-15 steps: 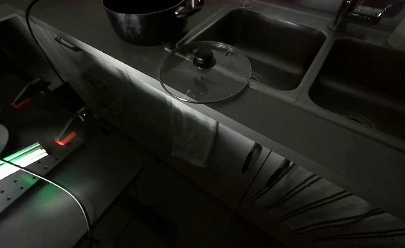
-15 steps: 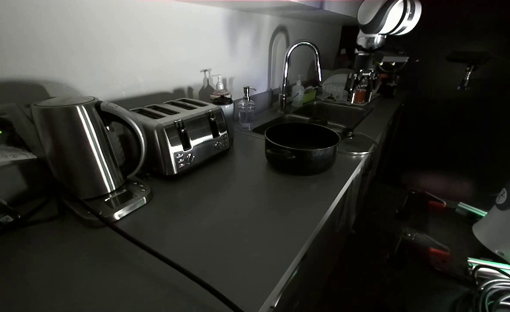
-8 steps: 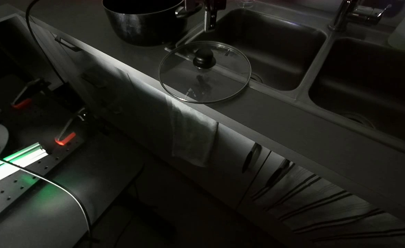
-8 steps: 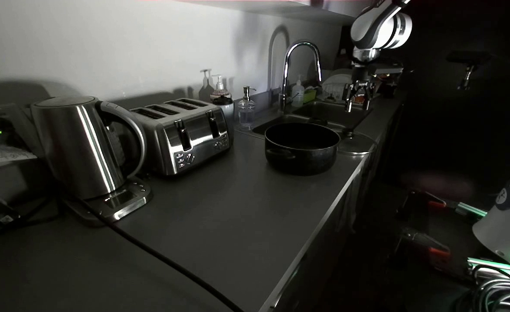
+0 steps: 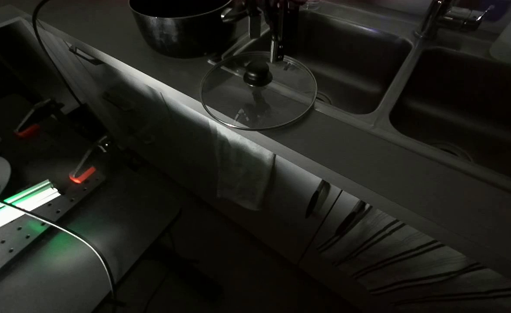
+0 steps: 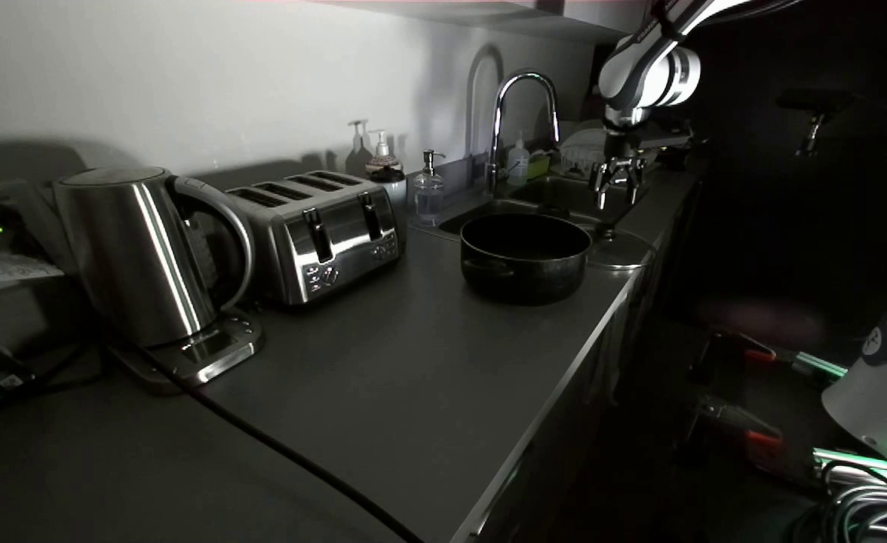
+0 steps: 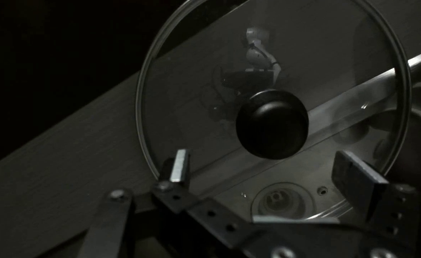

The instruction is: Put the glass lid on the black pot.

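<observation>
The glass lid is a clear disc with a metal rim and a black knob. It lies knob up on the counter strip, partly over the sink's edge, also seen in an exterior view. The black pot stands uncovered on the counter beside it, and shows in an exterior view. My gripper is open and empty, above the lid. In the wrist view the knob sits beyond the fingertips, between their lines. The gripper also shows in both exterior views.
Two sink basins with a metal divider adjoin the lid. A tall faucet stands behind the sink. A toaster, a kettle and soap bottles line the wall. The counter's front edge runs close to the lid.
My gripper has come into an exterior view from its top edge and moved down to just above the lid, nearer the pot. It stays open. The lid and pot have not moved.
</observation>
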Robot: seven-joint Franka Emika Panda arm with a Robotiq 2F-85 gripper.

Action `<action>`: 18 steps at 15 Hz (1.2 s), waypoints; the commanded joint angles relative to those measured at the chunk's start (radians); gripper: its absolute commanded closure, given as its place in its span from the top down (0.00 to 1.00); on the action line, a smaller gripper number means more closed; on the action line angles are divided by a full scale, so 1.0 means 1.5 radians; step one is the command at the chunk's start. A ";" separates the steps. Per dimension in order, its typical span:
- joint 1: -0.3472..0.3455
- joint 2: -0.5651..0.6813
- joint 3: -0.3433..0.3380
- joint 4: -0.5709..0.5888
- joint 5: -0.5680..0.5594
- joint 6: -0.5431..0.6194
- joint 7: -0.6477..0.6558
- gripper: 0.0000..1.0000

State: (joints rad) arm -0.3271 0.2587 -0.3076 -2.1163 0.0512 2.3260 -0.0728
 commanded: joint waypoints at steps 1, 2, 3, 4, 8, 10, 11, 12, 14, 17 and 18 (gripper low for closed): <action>0.000 0.030 0.005 0.016 -0.005 0.020 0.018 1.00; 0.000 0.034 0.007 0.016 -0.006 0.023 0.019 1.00; 0.002 0.038 0.008 0.015 -0.008 0.027 0.021 1.00; 0.003 0.041 0.010 0.015 -0.008 0.030 0.022 1.00; 0.011 0.052 0.018 0.013 -0.013 0.044 0.024 1.00; 0.014 0.054 0.021 0.012 -0.016 0.050 0.025 1.00; 0.016 0.055 0.022 0.011 -0.018 0.052 0.025 1.00; 0.017 0.056 0.022 0.010 -0.018 0.054 0.025 1.00; 0.019 0.060 0.022 0.009 -0.020 0.058 0.025 1.00; 0.019 0.067 0.022 0.008 -0.022 0.062 0.025 1.00; 0.018 0.069 0.022 0.007 -0.022 0.062 0.025 1.00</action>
State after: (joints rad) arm -0.3010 0.3480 -0.2754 -2.1086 0.0390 2.3954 -0.0600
